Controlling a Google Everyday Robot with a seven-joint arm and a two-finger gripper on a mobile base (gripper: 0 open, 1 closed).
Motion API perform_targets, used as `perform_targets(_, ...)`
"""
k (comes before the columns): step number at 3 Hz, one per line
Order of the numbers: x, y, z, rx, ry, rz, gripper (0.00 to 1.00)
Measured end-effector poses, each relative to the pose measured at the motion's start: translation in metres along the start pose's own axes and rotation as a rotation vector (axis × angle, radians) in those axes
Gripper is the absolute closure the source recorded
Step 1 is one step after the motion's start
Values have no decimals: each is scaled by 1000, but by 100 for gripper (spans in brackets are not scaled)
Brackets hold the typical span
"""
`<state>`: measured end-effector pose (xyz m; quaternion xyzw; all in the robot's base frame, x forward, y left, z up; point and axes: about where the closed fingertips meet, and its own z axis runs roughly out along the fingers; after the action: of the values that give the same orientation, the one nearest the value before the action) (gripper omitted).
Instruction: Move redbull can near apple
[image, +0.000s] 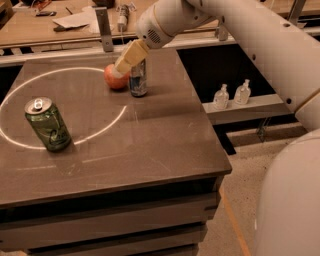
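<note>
The redbull can (138, 80), slim and blue-silver, stands upright on the dark table (150, 145) at its far side. It is just right of the red-orange apple (114, 78) and touching or almost touching it. My gripper (126, 63) hangs from the white arm directly over the can's top and the apple's right edge, and it hides the can's upper part. It does not hold the can.
A wider green can (47, 125) stands upright at the table's left, on a white circle line (107, 125). Two small clear bottles (231, 95) sit on a lower shelf to the right. A cluttered bench runs behind the table.
</note>
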<state>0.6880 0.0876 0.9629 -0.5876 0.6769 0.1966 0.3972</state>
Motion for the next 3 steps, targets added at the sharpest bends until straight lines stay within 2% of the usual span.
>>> perform_targets(1,0,0,0,0,0,0,0)
perform_targets(2,21,-2,-27,35,-29,39,0)
perform_targets(3,67,-4,-81,86,-70,105,0)
